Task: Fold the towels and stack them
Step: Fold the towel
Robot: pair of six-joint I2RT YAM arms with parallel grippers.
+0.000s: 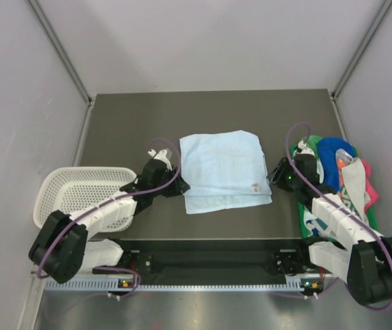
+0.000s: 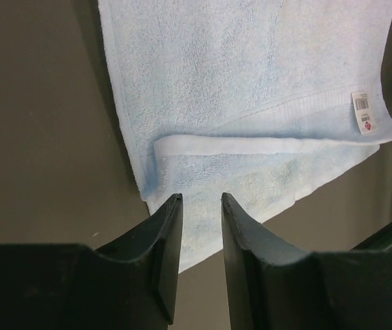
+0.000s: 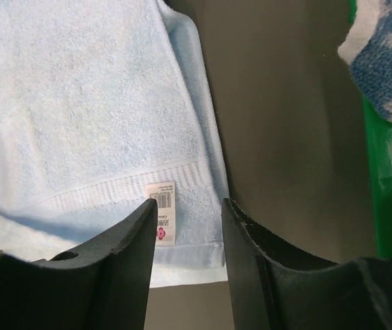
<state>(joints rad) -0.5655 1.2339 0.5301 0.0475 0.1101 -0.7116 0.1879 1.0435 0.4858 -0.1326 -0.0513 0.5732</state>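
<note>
A pale blue towel (image 1: 223, 172) is seen at the middle of the overhead frame, laid flat on the dark counter (image 1: 127, 117) and folded over itself. Its layered edges are shown along the lower side, where a lower layer sticks out past the upper one. A small white label (image 3: 163, 213) is sewn near the towel's lower right corner.

The left fingers (image 2: 165, 240) are held parted just over the towel's lower left corner. In the left wrist view a clear gap is seen between them and nothing is gripped; whether the tips touch the cloth cannot be told.

The right fingers (image 3: 134, 247) are likewise spread apart at the towel's lower right corner. The label is framed in the gap between them and nothing is clamped.

At the right of the overhead frame a green tray (image 1: 299, 148) is heaped with unfolded towels: a royal blue one (image 1: 333, 155), a pink one (image 1: 371, 185) and a white printed one (image 1: 353, 180) can be made out. Part of the heap is hidden by the right arm. A blue-and-white cloth (image 3: 382, 62) is shown at the upper right of the right wrist view, hanging over the tray's rim.

A white mesh basket (image 1: 79, 192) is set at the left of the overhead frame, well apart from the folded towel and partly covered by the left arm.
</note>
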